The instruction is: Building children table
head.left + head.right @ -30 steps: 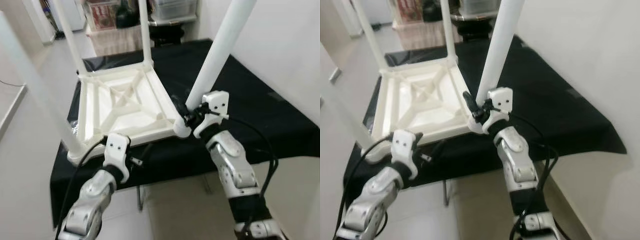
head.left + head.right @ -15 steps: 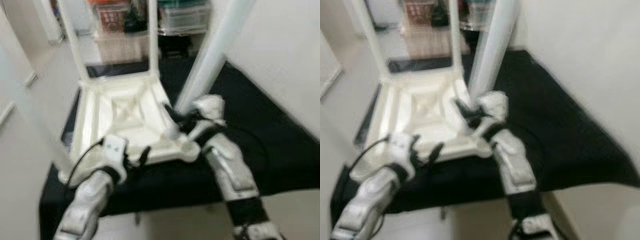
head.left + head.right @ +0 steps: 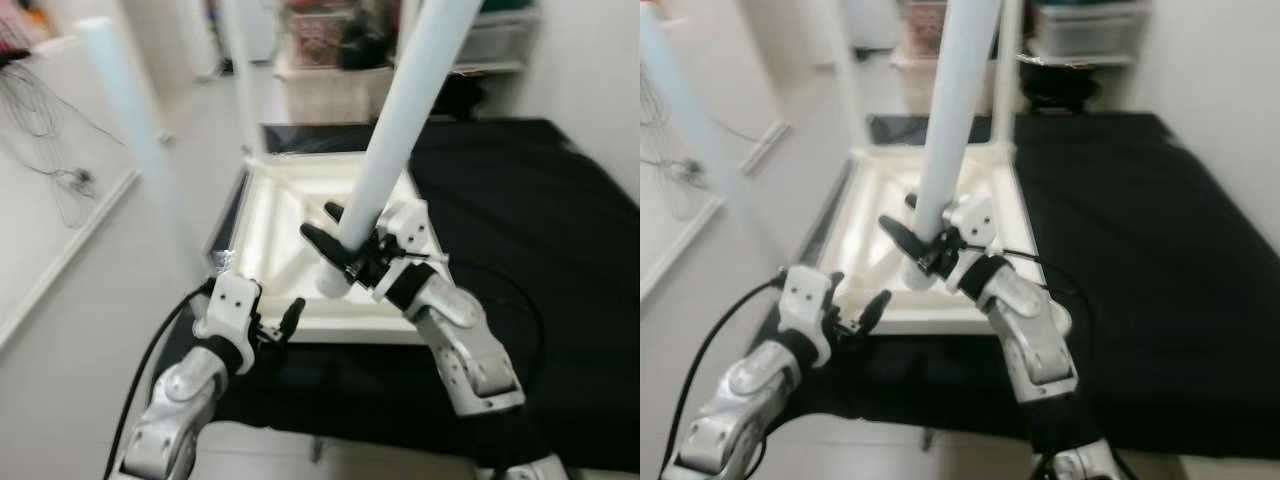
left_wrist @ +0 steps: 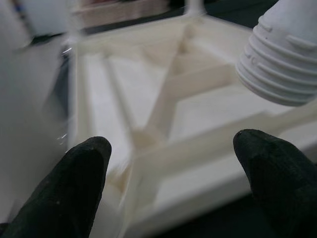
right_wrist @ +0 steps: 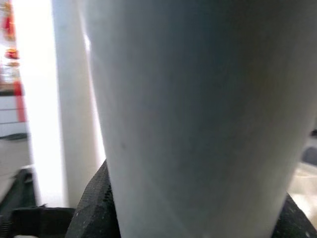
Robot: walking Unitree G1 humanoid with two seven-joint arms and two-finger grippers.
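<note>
A: What do we see of the table top (image 3: 300, 225)?

B: We see it lying upside down on the black cloth (image 3: 520, 200), ribs up, white plastic, with its near edge close to the cloth's near edge. We count 3 legs standing up from its corners: 1 at the near left (image 3: 140, 150) and 2 at the far side, all blurred.

A: And the loose leg (image 3: 400, 120)?

B: The right gripper (image 3: 335, 245) is clamped around it near its lower end. It leans up and to the right, and its threaded end (image 4: 280, 64) hangs above the top's ribbed underside, near the middle of the near edge, not seated in a corner. We see the black fingers (image 5: 94, 208) pressed on both sides of the white tube in the right wrist view.

A: The other arm?

B: The left gripper (image 3: 275, 325) sits just in front of the top's near edge, left of the held leg. Its 2 fingers (image 4: 79, 183) are spread apart with nothing between them, pointing in at the ribs.

A: Around that?

B: Pale floor on the left with loose cables (image 3: 45, 120) hanging on the wall beside it, and storage boxes (image 3: 320, 30) beyond the far end of the cloth, too blurred for us to read.
</note>
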